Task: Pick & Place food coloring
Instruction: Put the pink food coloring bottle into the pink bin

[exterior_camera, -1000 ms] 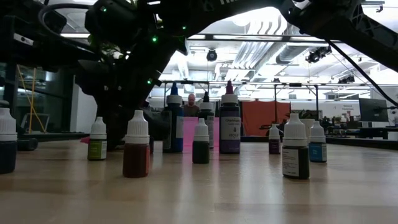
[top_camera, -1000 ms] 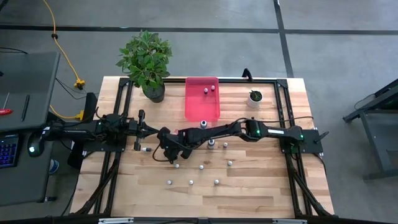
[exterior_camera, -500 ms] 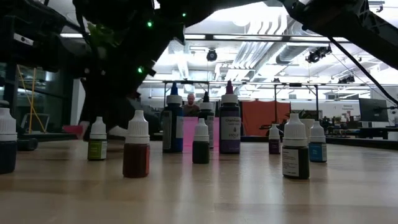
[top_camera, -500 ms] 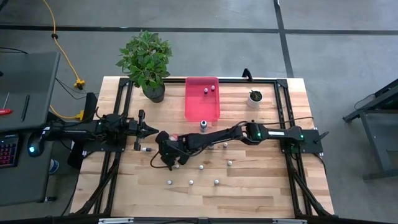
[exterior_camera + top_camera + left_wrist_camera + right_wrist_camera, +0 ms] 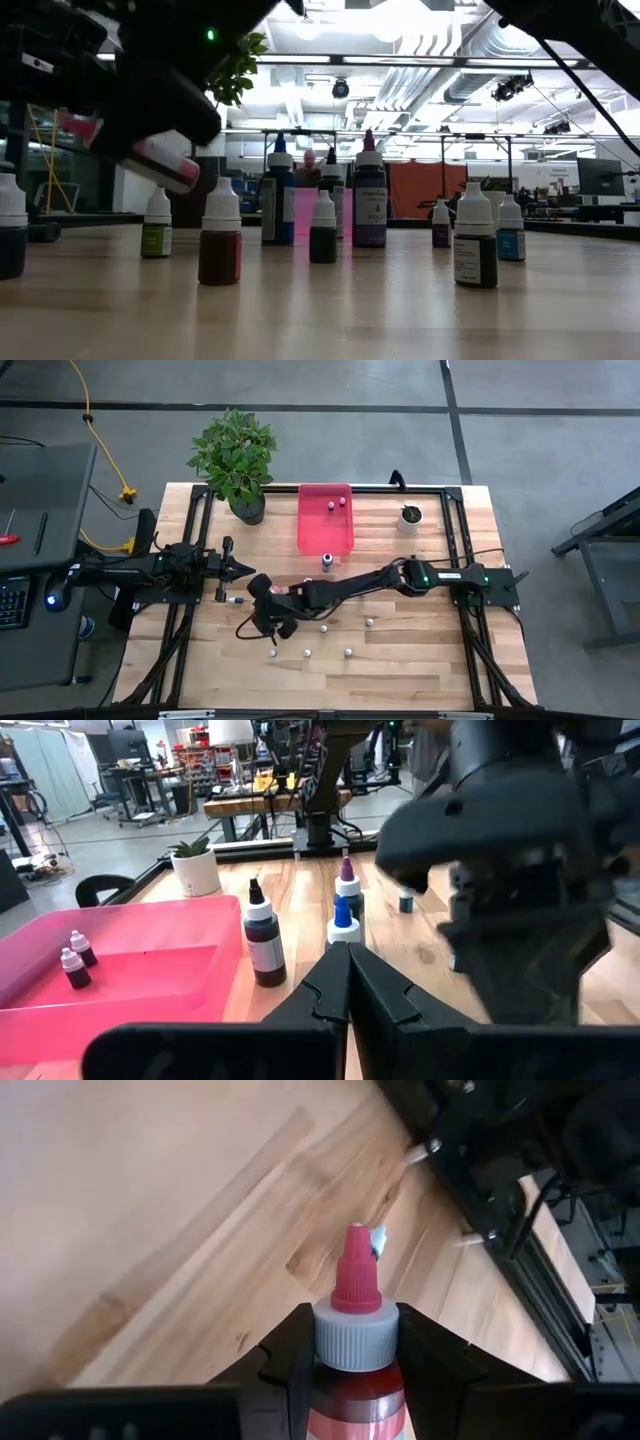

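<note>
R gripper (image 5: 345,1365) clamped on a red food coloring bottle (image 5: 352,1330), fingers on either side just below the ribbed white collar, red nozzle tip poking fwd. Bottle is tilted, held off the bench (image 5: 420,660) over the left-centre part, near the L arm. Low view shows it as a blurred pinkish/white body (image 5: 165,160) up in the air above the standing bottles.

Handling, my read: tall plastic squeeze bottle, light, stiff enough but squeezable if over-clamped; smooth round body so prob slippery and can rotate in the jaws. Best hold looks like body right under the collar, as now; the collar acts as a stop vs sliding out. Top-heavy/narrow base, so likely tips easily on set-down.

L gripper (image 5: 345,982) fully closed, nothing in it, parked at left side of bench pointing inward.

Outward: other bottles scattered on bench, e.g. brown one (image 5: 219,245), tall blue (image 5: 279,195), tall purple (image 5: 369,190), several white caps seen from above (image 5: 308,654). Pink tray (image 5: 325,530) at the far middle w/ two small bottles already in it (image 5: 75,958); one bottle stands just outside its near edge (image 5: 327,563). Plant (image 5: 235,455) and small white pot (image 5: 410,517) at the far side, not task items.
</note>
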